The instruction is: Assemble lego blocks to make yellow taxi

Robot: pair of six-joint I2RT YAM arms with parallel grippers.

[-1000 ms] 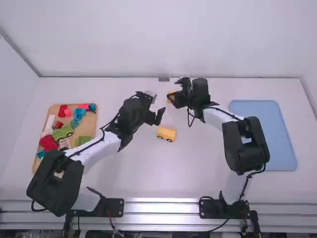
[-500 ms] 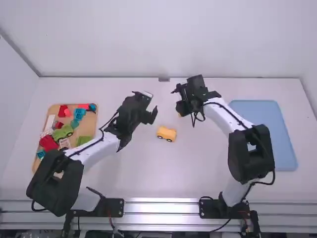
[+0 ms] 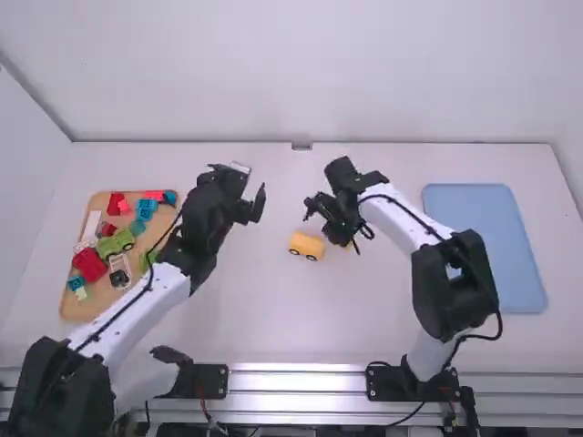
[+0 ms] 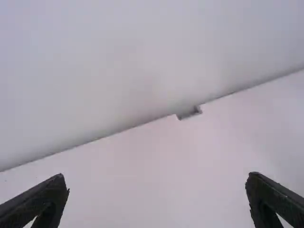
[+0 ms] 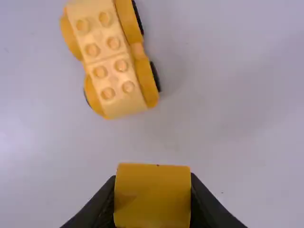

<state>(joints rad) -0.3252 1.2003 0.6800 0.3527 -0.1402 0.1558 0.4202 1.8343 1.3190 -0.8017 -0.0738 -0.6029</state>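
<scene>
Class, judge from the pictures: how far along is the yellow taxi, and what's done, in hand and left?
Roughly partway. Done: the wheeled yellow base stands on the table, its studs bare. In hand: a yellow block, held by the right gripper. Left: that block isn't on the base yet; it probably needs pressing onto those studs.

"Could you see the yellow block [image 5: 152,194]?"

"Only partly. From above, the right gripper [image 3: 341,238] hid most of it; in the right wrist view, the edge cut it off."

"And the yellow car [image 5: 114,71]?"

"That edge clipped one end."

"The left arm [image 3: 137,314]?"

"Its elbow ran out of the high view, and its links covered part of a green block [image 3: 148,259]. Some tray pieces [image 3: 80,293] were too small to make out."
</scene>
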